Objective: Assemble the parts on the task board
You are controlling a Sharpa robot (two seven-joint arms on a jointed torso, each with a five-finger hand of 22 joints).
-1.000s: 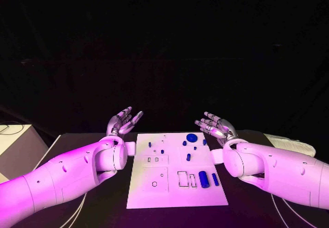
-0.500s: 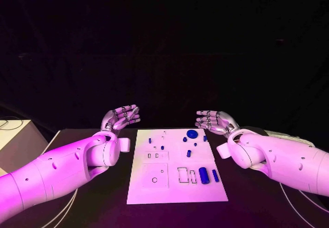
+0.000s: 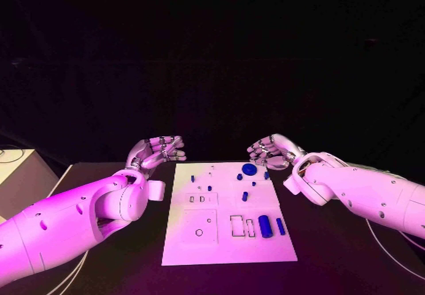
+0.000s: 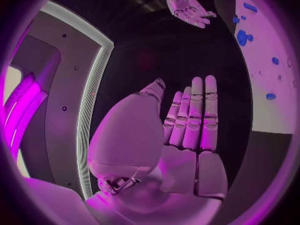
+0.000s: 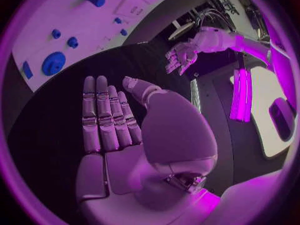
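Observation:
The white task board (image 3: pixel 222 246) lies flat in the middle of the black table. Small blue parts are spread over its far half, among them a round gear (image 3: pixel 249 169). A thick blue cylinder (image 3: pixel 265 226) and a thin blue bar (image 3: pixel 280 226) lie at its near right. My left hand (image 3: pixel 158 150) hovers off the board's far left corner and holds nothing. My right hand (image 3: pixel 272 152) hovers just beyond the far right corner, near the gear, also holding nothing. In the wrist views each hand (image 4: pixel 187 130) (image 5: pixel 109 120) has its fingers stretched out straight. The board (image 5: pixel 75 10) and gear (image 5: pixel 53 63) lie beyond the right hand's fingertips.
A white box (image 3: pixel 18 175) stands beside the table at the left edge. Thin cables (image 3: pixel 390 246) run over the table under the right arm. Bare black tabletop surrounds the board on both sides.
Both hands have tipped over from fingers pointing up to fingers leaning inward and the right one has come lower. The right hand has drawn closer to the board's far right corner. The parts lie as before.

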